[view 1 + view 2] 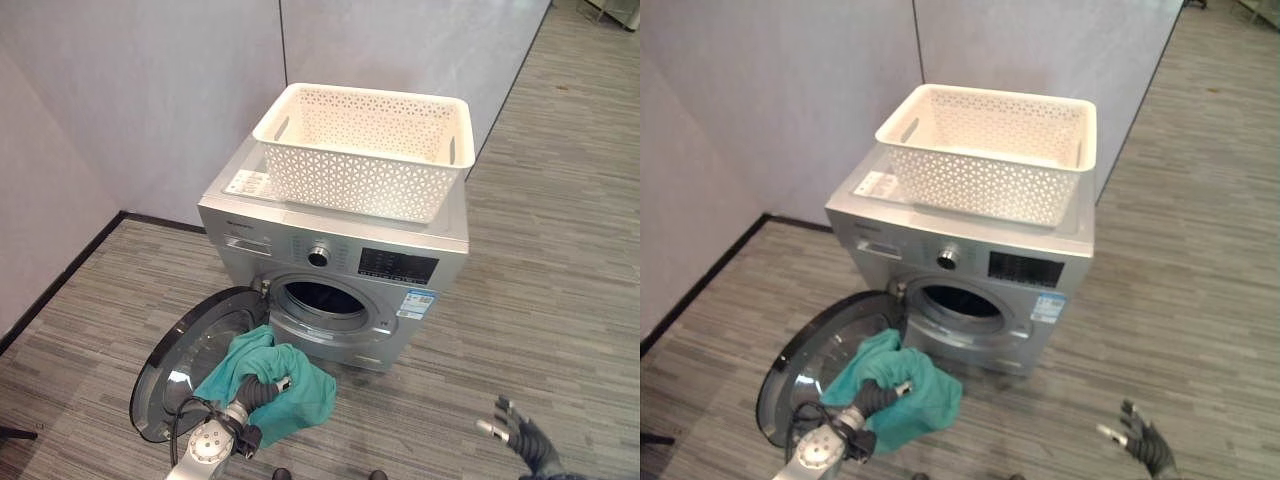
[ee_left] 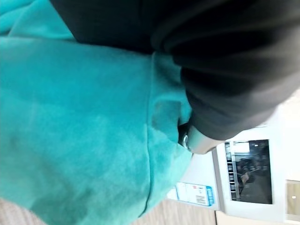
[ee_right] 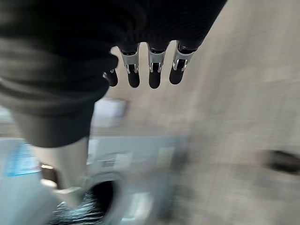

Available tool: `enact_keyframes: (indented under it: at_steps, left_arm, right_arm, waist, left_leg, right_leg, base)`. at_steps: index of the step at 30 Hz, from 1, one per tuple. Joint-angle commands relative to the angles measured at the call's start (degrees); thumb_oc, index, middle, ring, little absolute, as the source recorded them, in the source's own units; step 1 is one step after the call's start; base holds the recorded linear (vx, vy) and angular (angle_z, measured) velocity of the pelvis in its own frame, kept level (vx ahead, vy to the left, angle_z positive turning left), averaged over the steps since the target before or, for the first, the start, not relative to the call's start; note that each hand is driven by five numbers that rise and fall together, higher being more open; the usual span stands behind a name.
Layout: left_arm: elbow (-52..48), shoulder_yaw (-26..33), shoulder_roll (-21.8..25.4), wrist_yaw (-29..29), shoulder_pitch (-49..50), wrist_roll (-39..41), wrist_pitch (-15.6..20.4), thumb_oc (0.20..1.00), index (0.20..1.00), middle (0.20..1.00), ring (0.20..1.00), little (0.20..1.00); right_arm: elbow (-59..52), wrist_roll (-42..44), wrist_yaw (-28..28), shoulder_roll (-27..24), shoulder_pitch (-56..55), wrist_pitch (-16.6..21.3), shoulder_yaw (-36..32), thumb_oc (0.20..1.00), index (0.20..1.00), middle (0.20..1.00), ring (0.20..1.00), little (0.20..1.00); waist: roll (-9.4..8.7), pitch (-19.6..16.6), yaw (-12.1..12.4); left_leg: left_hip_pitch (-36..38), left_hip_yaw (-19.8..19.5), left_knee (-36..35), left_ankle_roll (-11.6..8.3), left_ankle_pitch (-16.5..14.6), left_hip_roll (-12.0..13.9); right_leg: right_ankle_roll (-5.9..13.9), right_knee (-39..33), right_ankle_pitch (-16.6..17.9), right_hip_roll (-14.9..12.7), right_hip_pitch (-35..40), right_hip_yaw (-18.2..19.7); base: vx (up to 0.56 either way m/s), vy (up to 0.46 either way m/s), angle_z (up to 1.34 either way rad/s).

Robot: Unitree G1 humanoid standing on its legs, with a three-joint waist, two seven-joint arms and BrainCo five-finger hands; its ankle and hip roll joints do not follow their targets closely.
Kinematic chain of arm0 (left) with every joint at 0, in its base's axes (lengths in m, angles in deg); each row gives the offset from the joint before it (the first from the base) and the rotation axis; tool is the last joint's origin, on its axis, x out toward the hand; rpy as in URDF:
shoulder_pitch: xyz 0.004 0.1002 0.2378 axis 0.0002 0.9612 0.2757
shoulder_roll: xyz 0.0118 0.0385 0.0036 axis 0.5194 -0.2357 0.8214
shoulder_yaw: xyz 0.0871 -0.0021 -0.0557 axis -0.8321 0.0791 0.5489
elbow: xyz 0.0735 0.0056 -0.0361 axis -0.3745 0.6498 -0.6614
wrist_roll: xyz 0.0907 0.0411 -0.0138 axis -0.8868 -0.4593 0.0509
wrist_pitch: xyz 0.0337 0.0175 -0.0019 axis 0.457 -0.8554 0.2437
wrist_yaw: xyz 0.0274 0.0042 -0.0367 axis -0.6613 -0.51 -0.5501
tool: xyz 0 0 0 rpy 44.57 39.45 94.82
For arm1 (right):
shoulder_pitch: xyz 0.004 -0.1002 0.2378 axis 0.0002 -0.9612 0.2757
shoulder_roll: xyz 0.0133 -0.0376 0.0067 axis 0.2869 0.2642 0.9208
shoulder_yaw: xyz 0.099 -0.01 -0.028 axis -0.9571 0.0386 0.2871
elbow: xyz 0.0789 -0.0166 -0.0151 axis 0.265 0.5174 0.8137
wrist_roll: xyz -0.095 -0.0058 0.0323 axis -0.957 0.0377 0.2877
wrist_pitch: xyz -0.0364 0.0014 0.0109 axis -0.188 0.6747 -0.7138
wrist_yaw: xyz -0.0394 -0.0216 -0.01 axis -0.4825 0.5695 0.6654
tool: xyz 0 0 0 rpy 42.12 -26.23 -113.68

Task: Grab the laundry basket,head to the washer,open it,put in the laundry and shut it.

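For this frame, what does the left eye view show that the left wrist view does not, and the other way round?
Left eye view alone: the white basket on top of the washer, the open door, the drum opening, and the right hand open over the floor. Left wrist view alone: the cloth's surface up close. Both: the teal cloth around the left hand and the washer's control panel.
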Motion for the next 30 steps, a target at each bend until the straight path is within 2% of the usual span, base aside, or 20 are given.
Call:
enact_keyframes:
  at_steps: [1, 3, 4, 6, 7, 8, 10, 16, 17, 18, 19, 20, 21, 24, 28, 29, 30]
  left_arm:
    - [0.42, 0.94, -1.31, -0.51, -4.65, 0.98, 4.8, 0.2, 0.2, 0.2, 0.2, 0.2]
    - [0.68, 0.72, -1.59, -0.74, -5.37, 1.28, 4.74, 0.2, 0.2, 0.2, 0.2, 0.2]
    - [1.78, -0.38, -2.46, -1.09, -6.77, 1.84, 4.54, 0.2, 0.2, 0.2, 0.2, 0.2]
    - [1.83, -0.34, -2.44, -1.09, -6.87, 1.84, 4.56, 0.2, 0.2, 0.2, 0.2, 0.2]
    - [2.03, -2.15, -3.38, -1.3, -7.95, 2.54, 3.82, 0.2, 0.2, 0.2, 0.2, 0.2]
    - [2.04, -2.12, -3.36, -1.3, -8.0, 2.54, 3.82, 0.2, 0.2, 0.2, 0.2, 0.2]
    - [2.22, -3.53, -4.05, -0.86, -8.44, 3.79, 3.16, 0.2, 0.2, 0.2, 0.2, 0.2]
    - [1.18, -4.63, -3.93, 0.3, -8.44, 4.91, 2.22, 0.2, 0.2, 0.2, 0.2, 0.2]
    - [0.97, -4.77, -3.56, 0.74, -8.5, 4.75, 2.03, 0.2, 0.2, 0.2, 0.2, 0.2]
    - [0.97, -4.76, -3.56, 0.74, -8.53, 4.75, 2.02, 0.2, 0.2, 0.2, 0.2, 0.2]
    - [1.01, -4.94, -3.32, 1.01, -8.63, 4.69, 1.82, 0.2, 0.2, 0.2, 0.2, 0.2]
    - [0.79, -4.94, -2.72, 0.71, -8.86, 4.21, 1.71, 0.2, 0.2, 0.2, 0.2, 0.2]
    - [0.8, -4.91, -2.73, 0.71, -8.91, 4.21, 1.7, 0.2, 0.2, 0.2, 0.2, 0.2]
    - [0.62, -4.35, -2.35, 0.46, -9.13, 3.67, 1.61, 0.2, 0.2, 0.2, 0.2, 0.2]
    - [0.55, -3.9, -2.05, 1.02, -9.52, 4.31, 1.83, 0.2, 0.2, 0.2, 0.2, 0.2]
    - [0.78, -4.36, -2.09, 1.3, -10.5, 4.18, 1.78, 0.2, 0.2, 0.2, 0.2, 0.2]
    - [0.81, -4.38, -2.1, 1.3, -10.53, 4.19, 1.79, 0.2, 0.2, 0.2, 0.2, 0.2]
  right_arm:
    - [11.02, -9.39, -1.95, 1.07, 7.08, -0.4, 5.09, 1.0, 1.0, 1.0, 1.0, 1.0]
    - [14.97, -9.68, -2.97, 2.3, 9.11, -0.7, 6.11, 1.0, 1.0, 1.0, 1.0, 1.0]
    - [24.5, -9.55, -5.16, 5.25, 13.21, -1.65, 7.54, 1.0, 1.0, 1.0, 1.0, 1.0]
    - [24.73, -9.54, -5.18, 5.31, 13.43, -1.51, 7.59, 1.0, 1.0, 1.0, 1.0, 1.0]
    - [38.82, -8.29, -8.05, 9.19, 19.16, -3.0, 8.91, 1.0, 1.0, 1.0, 1.0, 1.0]
    - [38.96, -8.28, -8.06, 9.22, 19.29, -2.91, 8.93, 1.0, 1.0, 1.0, 1.0, 1.0]
    - [46.68, -6.62, -9.52, 11.35, 22.84, -3.84, 8.76, 1.0, 1.0, 1.0, 1.0, 1.0]
    - [51.93, -5.3, -9.6, 12.52, 24.07, -4.87, 7.55, 1.0, 1.0, 1.0, 1.0, 1.0]
    - [52.21, -5.11, -9.37, 12.73, 23.38, -4.99, 7.01, 1.0, 1.0, 1.0, 1.0, 1.0]
    - [52.21, -5.11, -9.38, 12.73, 23.41, -4.99, 7.0, 1.0, 1.0, 1.0, 1.0, 1.0]
    - [52.32, -5.13, -9.29, 12.73, 23.14, -5.03, 6.84, 1.0, 1.0, 1.0, 1.0, 1.0]
    - [51.56, -5.15, -9.32, 12.64, 23.15, -5.14, 7.16, 1.0, 1.0, 1.0, 1.0, 1.0]
    - [51.55, -5.15, -9.33, 12.63, 23.2, -5.15, 7.16, 1.0, 1.0, 1.0, 1.0, 1.0]
    - [51.41, -5.85, -9.12, 13.01, 23.66, -5.34, 8.03, 1.0, 1.0, 1.0, 1.0, 1.0]
    - [51.66, -6.0, -8.63, 13.01, 23.13, -5.41, 7.98, 1.0, 1.0, 1.0, 1.0, 1.0]
    - [51.72, -5.37, -8.7, 12.95, 22.8, -5.5, 7.42, 1.0, 1.0, 1.0, 1.0, 1.0]
    - [51.73, -5.37, -8.7, 12.95, 22.81, -5.5, 7.4, 1.0, 1.0, 1.0, 1.0, 1.0]
  waist:
    - [-1.69, 0.01, 0.55]
    - [-1.73, 0.12, 0.85]
    - [-1.63, 0.03, 1.6]
    - [-1.67, 0.13, 1.57]
    - [-1.27, -0.22, 2.93]
    - [-1.29, -0.17, 2.9]
    - [-0.95, -0.48, 3.87]
    - [-0.9, -1.07, 4.72]
    - [-1.0, -0.9, 4.6]
    - [-0.96, -1.01, 4.63]
    - [-0.93, -0.84, 4.48]
    - [-0.86, 0.23, 3.91]
    - [-0.81, 0.12, 3.98]
    - [0.14, 1.73, 3.29]
    - [0.88, 2.4, 2.68]
    - [0.68, 3.06, 1.71]
    - [0.78, 3.1, 1.66]
  left_leg:
    - [-1.97, 2.96, 0.24, 1.1, -2.06, -2.8]
    - [-2.07, 2.69, 0.24, 1.18, -2.04, -2.89]
    - [-2.2, 2.21, 0.24, 1.41, -2.07, -3.18]
    - [-2.19, 2.21, 0.24, 1.41, -2.06, -3.19]
    - [-2.28, 1.42, 0.24, 1.85, -2.35, -3.77]
    - [-2.27, 1.4, 0.24, 1.85, -2.36, -3.78]
    - [-2.09, 0.81, 0.24, 2.43, -2.88, -4.46]
    - [-1.18, 0.15, 0.58, 3.9, -4.48, -5.62]
    - [-0.37, -0.43, 0.94, 4.5, -5.28, -5.94]
    - [-0.58, -0.38, 0.88, 4.51, -5.07, -5.9]
    - [-0.19, -0.81, 1.09, 4.96, -5.46, -6.01]
    - [0.66, -1.88, 1.87, 6.05, -6.09, -6.2]
    - [0.35, -1.79, 1.96, 6.05, -5.97, -6.13]
    - [1.88, -3.08, 2.25, 7.31, -7.01, -6.31]
    - [2.93, -3.96, 2.17, 6.88, -7.55, -5.97]
    - [3.42, -5.12, 2.69, 6.7, -8.5, -6.54]
    - [3.45, -5.21, 2.74, 6.72, -8.58, -6.46]
  right_leg:
    - [0.75, 4.82, -4.98, 0.29, -0.43, 1.8]
    - [0.75, 4.76, -5.02, 0.22, -0.39, 1.59]
    - [0.8, 4.66, -5.09, 0.15, -0.25, 1.36]
    - [0.8, 4.67, -5.09, 0.14, -0.24, 1.35]
    - [1.01, 4.58, -5.2, -0.14, 0.21, 0.69]
    - [1.02, 4.58, -5.2, -0.15, 0.22, 0.67]
    - [1.31, 4.96, -5.45, -0.6, 0.59, 0.31]
    - [1.75, 7.93, -6.37, -1.55, 0.68, 0.81]
    - [1.69, 12.02, -7.3, -2.02, -0.11, 1.44]
    - [1.65, 12.02, -7.14, -1.98, -0.36, 1.46]
    - [1.72, 14.98, -7.36, -2.22, -1.31, 2.1]
    - [2.09, 22.37, -6.56, -2.46, -4.59, 4.35]
    - [2.04, 22.35, -6.35, -2.4, -4.88, 4.42]
    - [2.61, 31.21, -4.03, -2.39, -11.04, 8.73]
    - [1.78, 26.98, -5.6, -2.43, -13.75, 10.86]
    - [2.49, 21.12, -3.72, -2.71, -15.1, 13.38]
    - [2.53, 20.76, -3.57, -2.65, -14.84, 13.25]
  base:
    - [0.02, 0.009, -0.07]
    - [0.01, 0.012, 0.02]
    - [0.02, 0.024, 0.05]
    - [0.03, 0.023, 0.01]
    - [0.05, 0.046, 0.06]
    - [0.07, 0.068, 0.08]
    - [0.06, 0.072, 0.27]
    - [0.09, 0.105, 0.14]
    - [0.05, 0.07, 0.01]
    - [0.08, 0.111, 0.0]
    - [0.04, 0.113, 0.04]
    - [0.04, 0.113, 0.01]
    - [0.03, 0.108, 0.0]
    - [0.04, 0.099, -0.11]
    - [0.1, -0.001, -0.04]
    - [0.1, -0.047, 0.2]
    - [0.1, -0.054, 0.38]
